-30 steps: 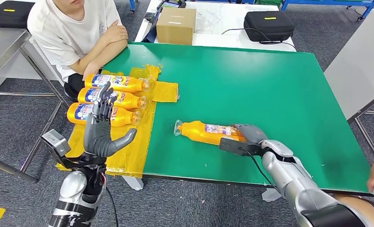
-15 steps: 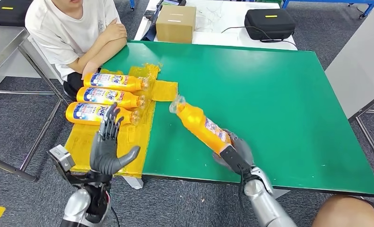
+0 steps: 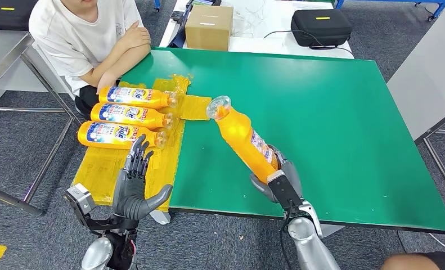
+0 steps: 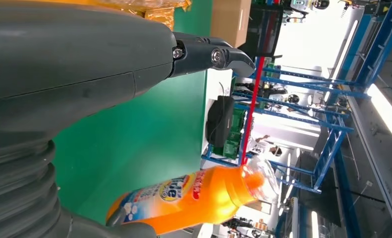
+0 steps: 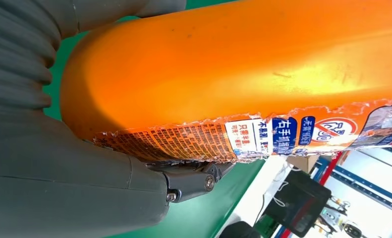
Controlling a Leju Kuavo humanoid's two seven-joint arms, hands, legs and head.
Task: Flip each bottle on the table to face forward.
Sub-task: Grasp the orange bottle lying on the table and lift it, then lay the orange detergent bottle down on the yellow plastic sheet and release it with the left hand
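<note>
While my right hand (image 3: 277,179) was wrapped around the base end of the orange bottle (image 3: 243,136), the thing was tipped up off the green surface (image 3: 321,107), long axis slanting away from me and toward my left, clear cap (image 3: 218,106) at the high far end. So the bottle ran straight out from that hand, and the right arm was obviously the one doing the work. My left hand (image 3: 134,185) was way off at the near left corner, fingers spread and holding nothing, hovering over the yellow sheet (image 3: 104,169)

Label stuff: from the right wrist cam I could see the back label (image 5: 283,131) with a torn edge, blue panels with Chinese characters and a red no-something circle, the fine print too small to read. From the left wrist cam the front label (image 4: 176,190) looked like the Tide logo, though I wouldn't swear to it

Three more orange bottles (image 3: 127,115) were lying side by side on the yellow sheet, caps pointing toward the middle of the surface, blue-and-white labels up. Best guess, the held one needed rolling about its long axis until the front label showed, then laying down near those three

A person (image 3: 85,39) in a white shirt sat at the far left corner
</note>
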